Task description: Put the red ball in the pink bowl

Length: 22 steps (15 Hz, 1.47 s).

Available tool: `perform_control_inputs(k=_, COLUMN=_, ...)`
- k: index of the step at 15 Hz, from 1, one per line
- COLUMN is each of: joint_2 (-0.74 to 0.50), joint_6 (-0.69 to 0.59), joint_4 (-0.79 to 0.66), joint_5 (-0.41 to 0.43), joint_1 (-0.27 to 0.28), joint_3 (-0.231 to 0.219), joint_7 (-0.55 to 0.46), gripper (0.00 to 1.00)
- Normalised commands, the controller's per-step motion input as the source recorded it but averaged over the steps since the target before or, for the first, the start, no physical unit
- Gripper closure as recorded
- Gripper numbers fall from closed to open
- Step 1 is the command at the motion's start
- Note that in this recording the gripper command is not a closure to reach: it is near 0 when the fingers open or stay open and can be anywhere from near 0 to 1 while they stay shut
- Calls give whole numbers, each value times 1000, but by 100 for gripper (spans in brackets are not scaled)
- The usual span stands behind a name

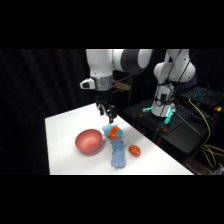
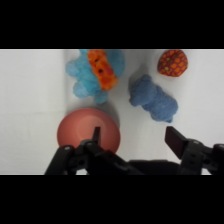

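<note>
Your gripper [image 2: 134, 136], fingers apart and empty, hangs above the table beside the pink bowl [image 2: 85, 130], while the red ball [image 2: 173, 62] lies on the table beyond the blue plush toy [image 2: 152, 100], well apart from the bowl.

The small round red-orange ball [image 2: 173, 62] carries a faint yellowish dotted pattern. The round smooth pinkish-red bowl [image 2: 85, 131] is paler in its hollow. The long light-blue plush thing [image 2: 153, 98] lies near a paler turquoise one (an orange-red piece with dark spots lies across it). The flat table [image 1: 65, 150] is plain white.
</note>
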Motion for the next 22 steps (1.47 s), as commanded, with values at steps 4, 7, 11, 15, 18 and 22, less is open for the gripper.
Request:
perform_control_inputs(k=4, joint_2=79, joint_6=251, joint_4=-103, joint_5=-61, joint_1=162, joint_3=102, joint_7=280, gripper=0)
perform_control_inputs(k=7, joint_2=70, joint_6=261, joint_4=-155, joint_5=8, joint_1=63, joint_3=30, joint_7=121, gripper=0)
perform_control_inputs(k=11, joint_2=124, joint_6=252, joint_4=-153, joint_5=90, joint_1=39, joint_3=31, joint_7=44, gripper=0)
perform_control_inputs(k=15, joint_2=147, joint_6=154, joint_4=-54, joint_5=114, joint_1=69, joint_3=53, joint_7=32, gripper=0)
perform_control_inputs(k=18, joint_2=96, joint_6=124, joint_4=-23, joint_5=121, joint_1=58, joint_3=45, joint_7=12, gripper=0)
perform_control_inputs(k=22, joint_2=105, joint_6=195, joint_4=-71, joint_5=218, joint_1=2, joint_3=67, joint_7=-80, gripper=0)
